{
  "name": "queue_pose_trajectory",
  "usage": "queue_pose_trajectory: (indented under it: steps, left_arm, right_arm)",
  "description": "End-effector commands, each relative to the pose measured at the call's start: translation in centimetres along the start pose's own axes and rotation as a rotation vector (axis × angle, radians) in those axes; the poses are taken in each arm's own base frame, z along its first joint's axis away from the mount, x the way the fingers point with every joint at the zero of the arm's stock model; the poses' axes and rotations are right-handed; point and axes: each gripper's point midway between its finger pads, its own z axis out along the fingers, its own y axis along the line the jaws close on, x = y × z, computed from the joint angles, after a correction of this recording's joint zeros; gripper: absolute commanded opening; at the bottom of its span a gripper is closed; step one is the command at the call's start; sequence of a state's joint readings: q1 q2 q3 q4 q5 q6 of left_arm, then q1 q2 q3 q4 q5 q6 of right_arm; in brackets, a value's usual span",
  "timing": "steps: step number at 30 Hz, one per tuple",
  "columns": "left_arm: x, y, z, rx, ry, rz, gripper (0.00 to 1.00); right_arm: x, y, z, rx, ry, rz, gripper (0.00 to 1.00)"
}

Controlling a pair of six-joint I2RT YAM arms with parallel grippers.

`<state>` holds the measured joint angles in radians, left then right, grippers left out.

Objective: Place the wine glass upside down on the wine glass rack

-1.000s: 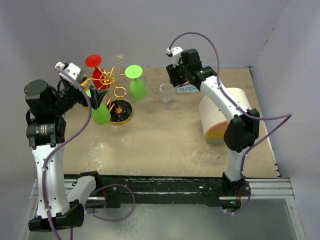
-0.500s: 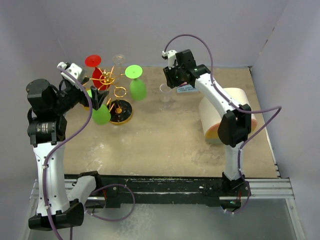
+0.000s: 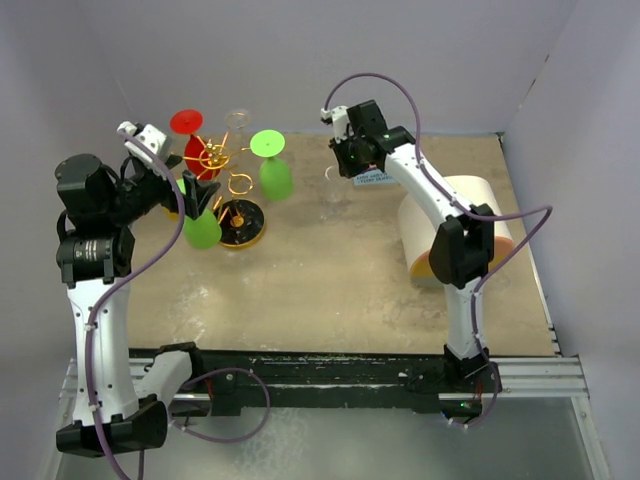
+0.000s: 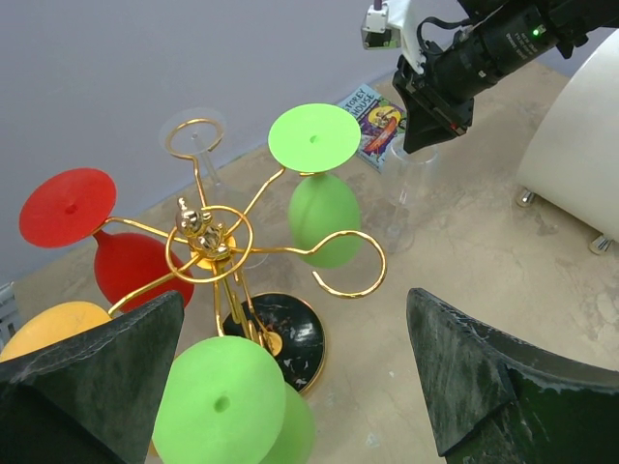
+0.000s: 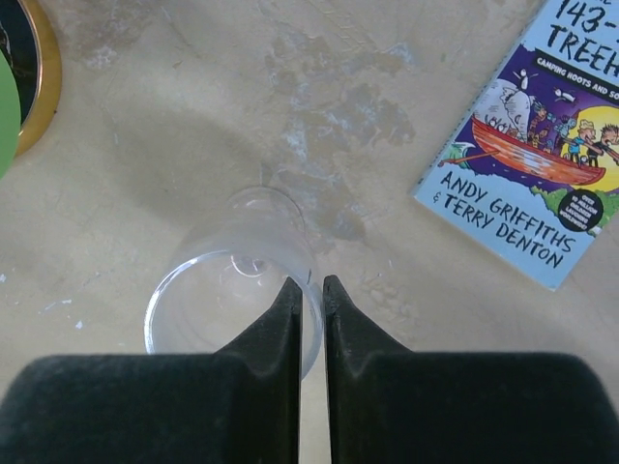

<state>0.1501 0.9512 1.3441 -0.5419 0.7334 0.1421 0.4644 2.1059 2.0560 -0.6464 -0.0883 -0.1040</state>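
Overhead cam, L wrist cam near rack (image 4: 208,242)

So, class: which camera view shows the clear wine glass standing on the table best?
Right wrist: the clear wine glass fills the centre, rim up, seen from above. Left wrist shows it faint, side-on, far off; the top view shows only a small pale outline.

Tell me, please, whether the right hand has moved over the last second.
Yes. In the top view the right hand has come down a little, closer to the clear wine glass.
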Motion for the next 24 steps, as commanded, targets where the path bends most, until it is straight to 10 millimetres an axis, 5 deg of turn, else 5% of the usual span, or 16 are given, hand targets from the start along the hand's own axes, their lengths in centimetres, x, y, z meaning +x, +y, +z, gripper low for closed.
queue_pose_trajectory:
  steps: [1,11,24]
  left_arm:
    - [-1.1,0.4,0.2,0.006,-0.006,0.019,0.99]
    - [-0.7,-0.5,2.1,0.037,0.047,0.012,0.96]
    - [-3.1,-4.4,6.7,0.138,0.055,0.041,0.97]
  right_arm:
    - [-4.0,-1.0,-5.2,0.042,-0.124,-0.038,0.05]
    - [-6.4,-2.3,-14.5,0.085,-0.307,-0.074,0.00]
    - [-8.9,-1.1,-30.9,0.173,-0.701,-0.128,0.00]
